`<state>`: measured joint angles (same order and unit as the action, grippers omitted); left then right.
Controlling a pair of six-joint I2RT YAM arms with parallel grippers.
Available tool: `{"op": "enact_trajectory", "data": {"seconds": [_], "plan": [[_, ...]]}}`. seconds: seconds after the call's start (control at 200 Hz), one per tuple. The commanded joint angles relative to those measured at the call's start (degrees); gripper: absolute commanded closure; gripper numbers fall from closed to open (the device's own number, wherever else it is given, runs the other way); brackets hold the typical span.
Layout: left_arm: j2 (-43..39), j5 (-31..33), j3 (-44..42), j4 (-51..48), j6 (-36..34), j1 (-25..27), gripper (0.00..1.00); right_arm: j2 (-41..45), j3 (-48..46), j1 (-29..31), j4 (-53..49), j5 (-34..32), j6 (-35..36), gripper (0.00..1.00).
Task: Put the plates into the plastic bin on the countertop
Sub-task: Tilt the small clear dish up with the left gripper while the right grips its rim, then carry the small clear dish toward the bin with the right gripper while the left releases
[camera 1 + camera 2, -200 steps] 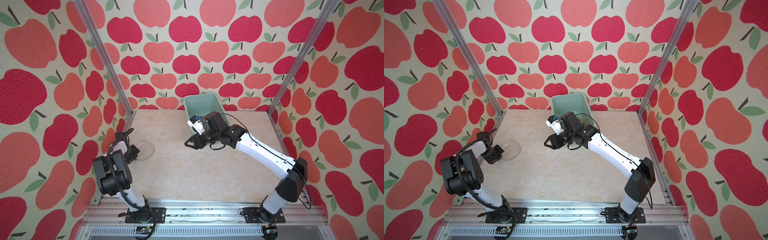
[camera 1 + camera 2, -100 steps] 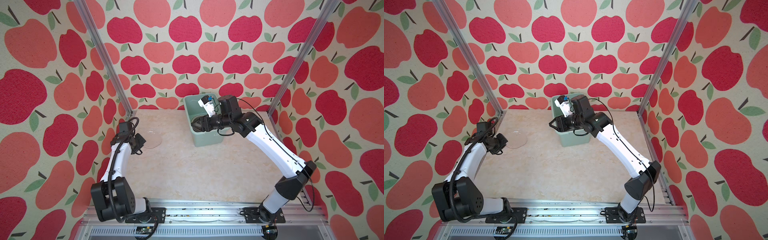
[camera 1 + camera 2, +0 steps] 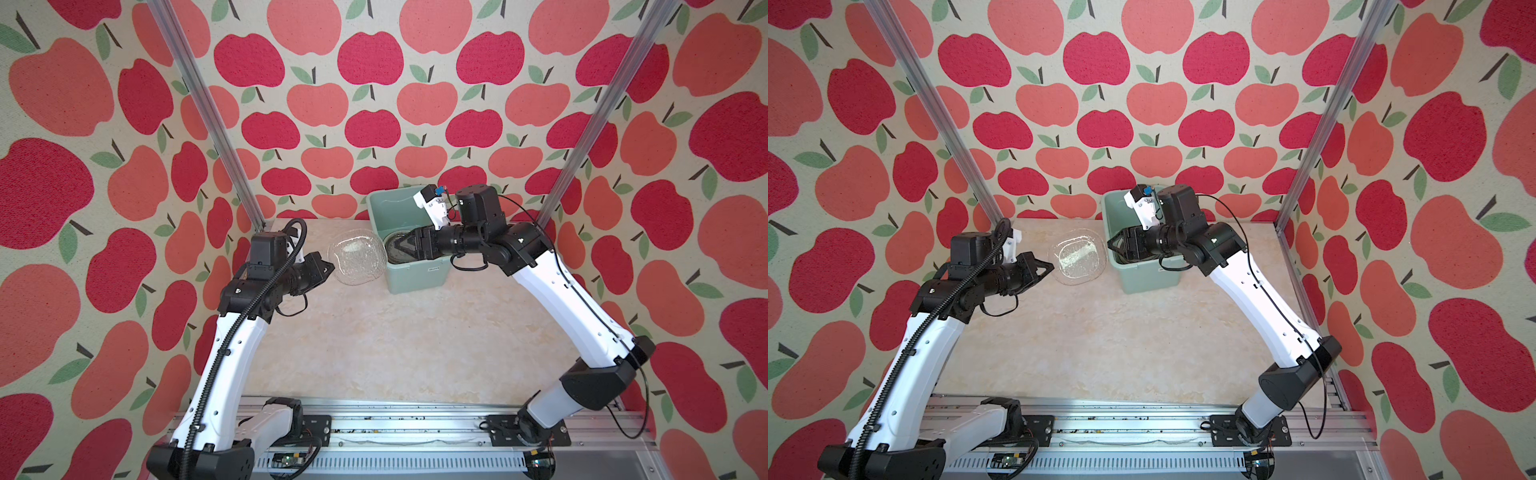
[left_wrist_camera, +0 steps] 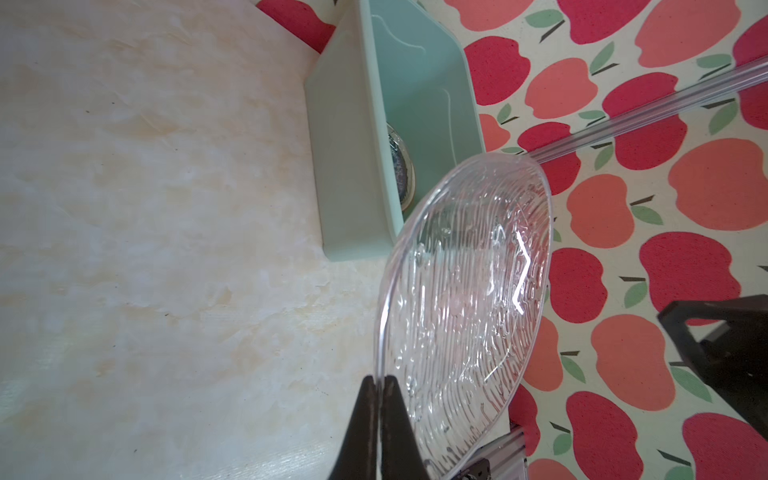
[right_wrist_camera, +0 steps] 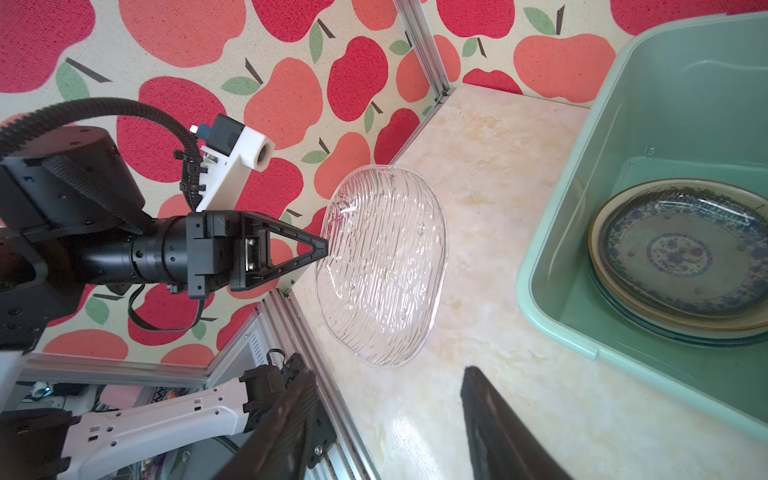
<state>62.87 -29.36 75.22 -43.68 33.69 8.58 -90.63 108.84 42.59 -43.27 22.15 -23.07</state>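
Nothing else is sitting on the near stretch of the countertop (image 3: 374, 353), so I'm guessing this is the last loose plate going in. The left gripper (image 4: 379, 382) is pinching the clear ribbed glass plate (image 3: 357, 257) by a thin bit of its rim, jaws pressed right together on it. It's holding the plate tilted, just beside the left wall of the mint-green plastic bin (image 3: 415, 276). With that small a bite on slick glass, I'd be going slowly: lifting the far edge over the rolled rim before crossing, then levelling and lowering onto the stack inside, where a blue-patterned plate (image 5: 681, 257) is lying on top. The right gripper (image 3: 1115, 248) is hanging over the bin with its jaws spread and nothing between them, so it's probably worth backing it out first.
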Motion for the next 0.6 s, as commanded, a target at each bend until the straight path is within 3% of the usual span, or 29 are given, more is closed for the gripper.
{"op": "enact_trajectory", "data": {"seconds": [0.0, 0.35, 0.595], "plan": [[-0.29, -3.3, 2.86, -0.79, 0.92, 2.78, 1.0, 1.18, -2.25, -0.2, 0.97, 2.06, -2.99, 0.38], [-0.29, -1.84, 3.65, 1.86, 2.28, 7.9, 1.0, 0.87, -6.13, -0.22, 1.46, 1.99, -5.27, 0.43], [0.23, -0.56, 3.77, 2.19, 2.78, 8.78, 1.0, 0.49, -6.59, -0.22, 1.51, 1.6, -6.61, 0.7]]}}
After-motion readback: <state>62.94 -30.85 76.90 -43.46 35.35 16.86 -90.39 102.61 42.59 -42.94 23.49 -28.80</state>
